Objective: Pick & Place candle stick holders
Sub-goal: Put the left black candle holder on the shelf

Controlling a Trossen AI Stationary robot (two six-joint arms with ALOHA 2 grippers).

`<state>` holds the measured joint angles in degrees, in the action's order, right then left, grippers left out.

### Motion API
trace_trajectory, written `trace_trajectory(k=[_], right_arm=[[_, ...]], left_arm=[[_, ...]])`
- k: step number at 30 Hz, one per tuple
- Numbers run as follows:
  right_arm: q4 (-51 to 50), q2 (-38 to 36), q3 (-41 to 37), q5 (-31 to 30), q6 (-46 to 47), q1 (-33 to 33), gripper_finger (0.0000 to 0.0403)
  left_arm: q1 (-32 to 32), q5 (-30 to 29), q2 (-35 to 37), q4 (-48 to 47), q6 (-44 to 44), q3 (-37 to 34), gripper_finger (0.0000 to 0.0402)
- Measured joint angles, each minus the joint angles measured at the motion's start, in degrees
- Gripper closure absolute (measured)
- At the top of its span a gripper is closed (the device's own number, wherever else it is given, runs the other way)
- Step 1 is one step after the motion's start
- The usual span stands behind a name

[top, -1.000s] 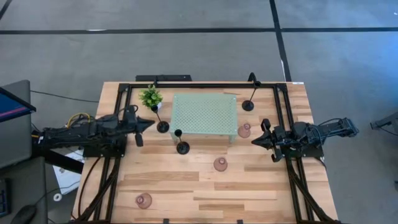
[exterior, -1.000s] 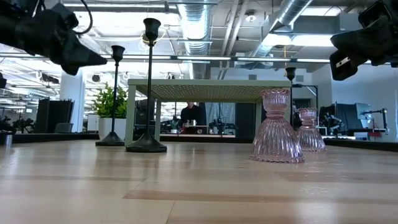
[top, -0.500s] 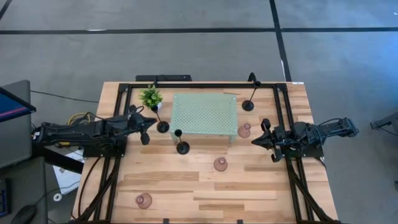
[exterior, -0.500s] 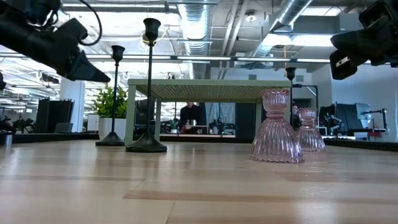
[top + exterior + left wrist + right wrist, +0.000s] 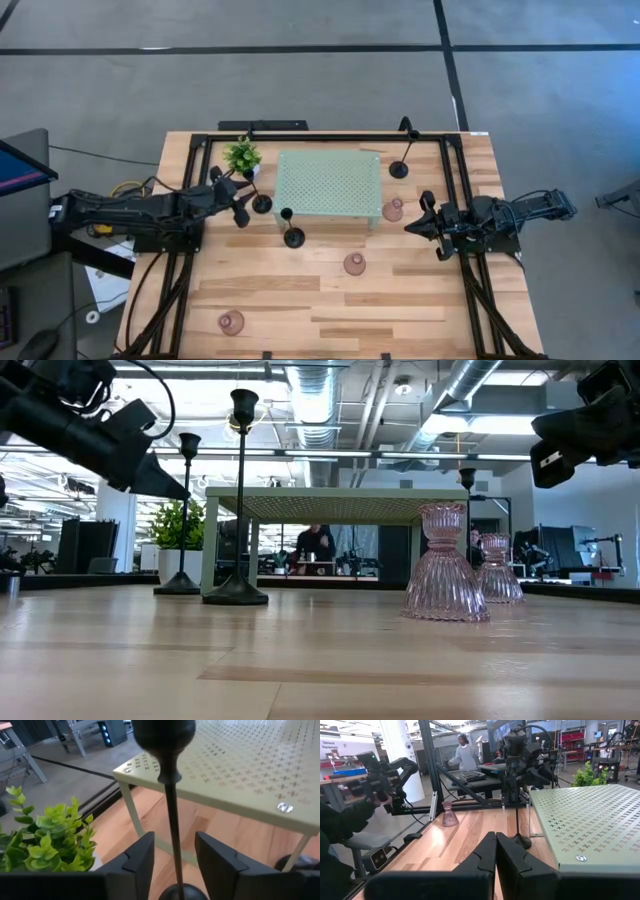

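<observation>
Wooden table [image 5: 300, 300], black frame along its edges.

Mint-green perforated stand [image 5: 328, 185]: at the table's middle toward the far edge, on four legs.

Small green potted plant [image 5: 243, 156]: just off the stand's far left corner.

Black candlestick, first [image 5: 256, 193]: base beside the stand's left edge, near the plant. In the left wrist view its thin stem [image 5: 173, 825] rises between the two dark fingers [image 5: 142, 860], with a gap on either side; its cup shows above, and the stand top behind.

Black candlestick, second [image 5: 291, 229]: base just in front of the stand's near left corner; in the low view it is the taller-looking of the two at left [image 5: 240, 500].

Black candlestick, third [image 5: 403, 150]: off the stand's far right corner, near the frame.

Pink glass holder, first [image 5: 393, 210]: just beside the stand's near right corner.

Pink glass holder, second [image 5: 354, 264]: on open wood in front of the stand; nearest and largest in the low view [image 5: 445, 565].

Pink glass holder, third [image 5: 231, 322]: near the front left edge, well apart from the rest.

Left gripper [image 5: 240, 203]: raised, at the first candlestick, fingers parted around the stem; contact with the stem appears absent, though the overhead view is too small to confirm.

Right gripper [image 5: 418, 225]: waiting above the right side of the table, fingers pressed together, holding nothing.
</observation>
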<state>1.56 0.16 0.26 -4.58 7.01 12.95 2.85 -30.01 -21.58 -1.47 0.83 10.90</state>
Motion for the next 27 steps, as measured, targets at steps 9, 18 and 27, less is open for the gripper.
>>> trace_trajectory(k=[9, 18, 27], right_arm=[[0.00, -0.02, 0.00, 0.00, -0.06, 0.00, 0.0403], [0.00, 0.00, 0.02, 0.00, -0.05, 0.00, 0.0403], [0.02, -0.02, 0.00, 0.00, -0.05, 0.00, 0.0403]], left_arm=[[0.00, 0.03, -3.86, 6.04, 0.11, 0.00, 0.0247], [0.02, 0.04, -7.05, 7.15, 0.08, -0.04, 0.0318], [0.00, 0.19, -6.98, 8.30, 0.16, -0.04, 0.0375]])
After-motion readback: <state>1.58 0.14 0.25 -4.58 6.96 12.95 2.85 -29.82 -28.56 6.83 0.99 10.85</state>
